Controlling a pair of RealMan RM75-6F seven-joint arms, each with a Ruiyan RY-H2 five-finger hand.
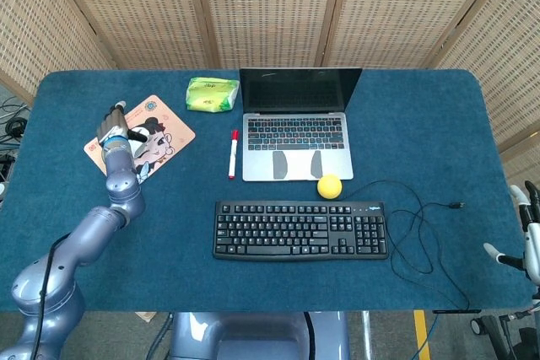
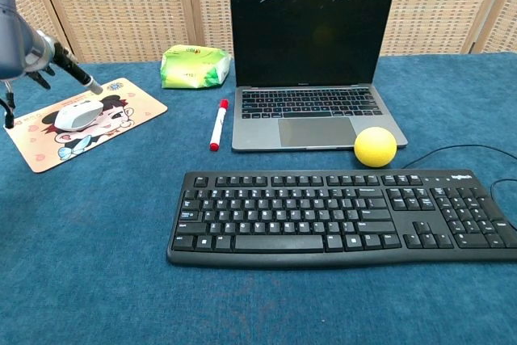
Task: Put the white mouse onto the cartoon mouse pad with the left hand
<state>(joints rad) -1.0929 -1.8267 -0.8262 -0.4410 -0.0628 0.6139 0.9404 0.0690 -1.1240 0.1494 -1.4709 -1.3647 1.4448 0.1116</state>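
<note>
The white mouse (image 2: 78, 115) lies on the cartoon mouse pad (image 2: 133, 101) at the table's far left, and nothing touches it. My left hand (image 2: 47, 59) hovers just above and behind the mouse with its fingers (image 2: 79, 77) stretched out and apart, holding nothing. The head view shows that left hand (image 1: 113, 126) over the pad (image 1: 163, 120), where it hides most of the mouse. My right hand (image 1: 524, 232) shows only at the right edge of the head view, off the table, fingers spread and empty.
A red-capped marker (image 1: 233, 153) lies between the pad and the open laptop (image 1: 295, 132). A green packet (image 1: 212, 94) sits behind them. A yellow ball (image 1: 329, 185) and a black keyboard (image 1: 300, 229) with its looped cable (image 1: 422, 233) fill the middle and right.
</note>
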